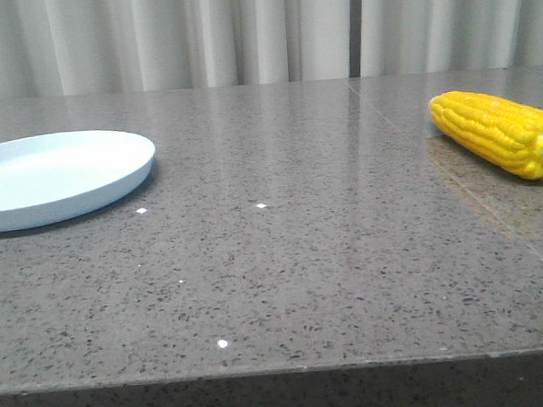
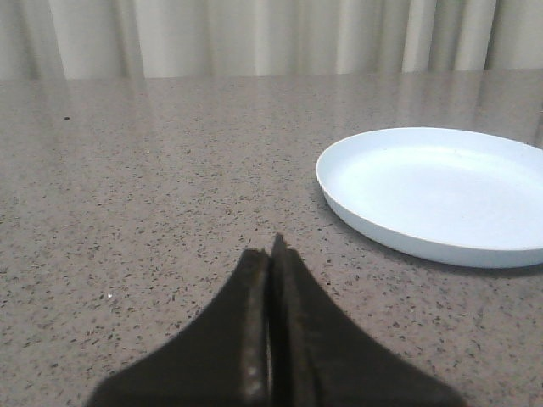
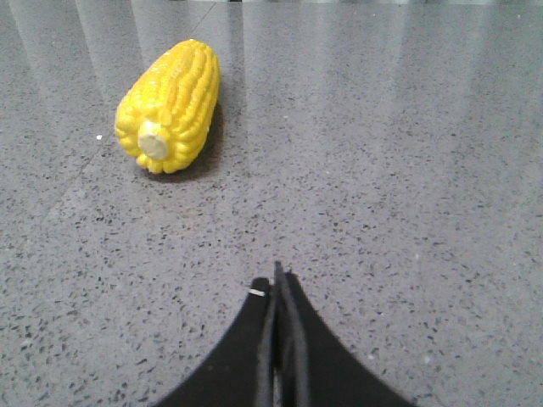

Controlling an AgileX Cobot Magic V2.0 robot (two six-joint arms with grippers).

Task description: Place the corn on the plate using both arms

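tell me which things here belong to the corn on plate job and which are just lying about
Part of the job:
- corn, lying on the table at back right
- plate, empty, at back left
- left gripper, shut, near the plate
- right gripper, shut, short of the corn

Not part of it:
- grey speckled table, only the surface
- pale curtain behind; no loose items

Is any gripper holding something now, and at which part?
Nothing is held. The left gripper and right gripper are both shut on nothing; the corn lies free on the table.

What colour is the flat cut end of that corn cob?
Pale cream, ringed by yellow kernels: the cut end of the bright yellow corn cob. Right wrist view shows it best.
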